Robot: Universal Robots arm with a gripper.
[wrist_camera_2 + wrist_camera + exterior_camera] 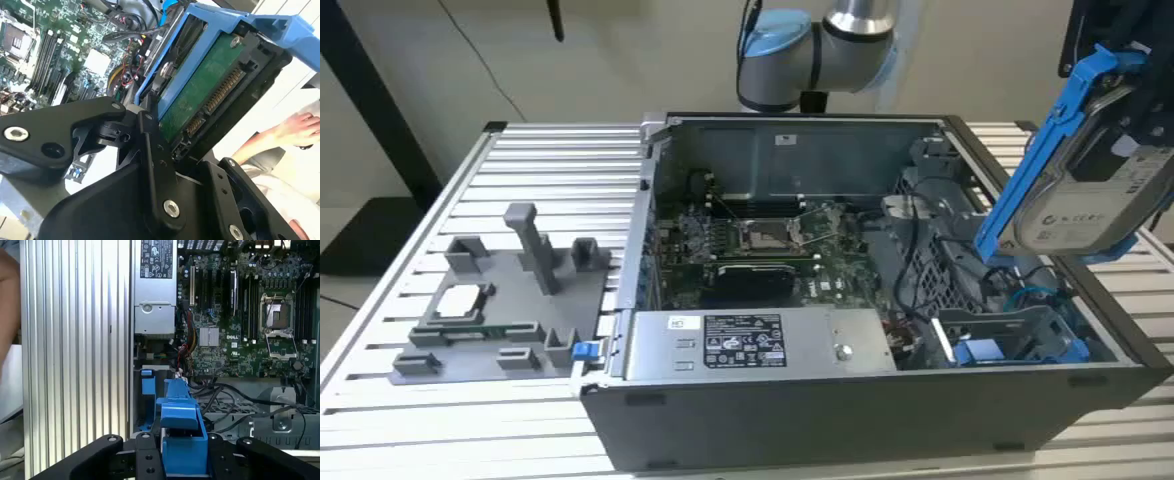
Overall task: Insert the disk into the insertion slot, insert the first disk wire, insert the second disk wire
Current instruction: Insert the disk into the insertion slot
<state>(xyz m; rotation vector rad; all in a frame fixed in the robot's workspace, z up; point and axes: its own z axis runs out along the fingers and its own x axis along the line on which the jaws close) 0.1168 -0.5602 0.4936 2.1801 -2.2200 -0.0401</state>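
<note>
The disk (1091, 190), a silver-grey drive in a bright blue carrier, hangs tilted on edge above the open computer case's corner at the exterior view's right. My gripper (185, 150) is shut on it. In the second wrist view the black fingers (155, 160) clamp the carrier, and the disk's green circuit board (200, 95) and connector face the camera. The first wrist view shows the blue carrier (182, 432) end-on between the fingers (145, 457). The insertion slot (1014, 335), a grey metal bay with blue tabs, lies below the disk inside the case. Loose cables (921, 270) lie beside the bay.
The case holds a motherboard (761, 240) and a silver power supply (747, 340) along its front wall. A grey fixture with parts (507, 300) stands on the ribbed table at the exterior view's left. A person's hand (295, 127) is well away from the disk.
</note>
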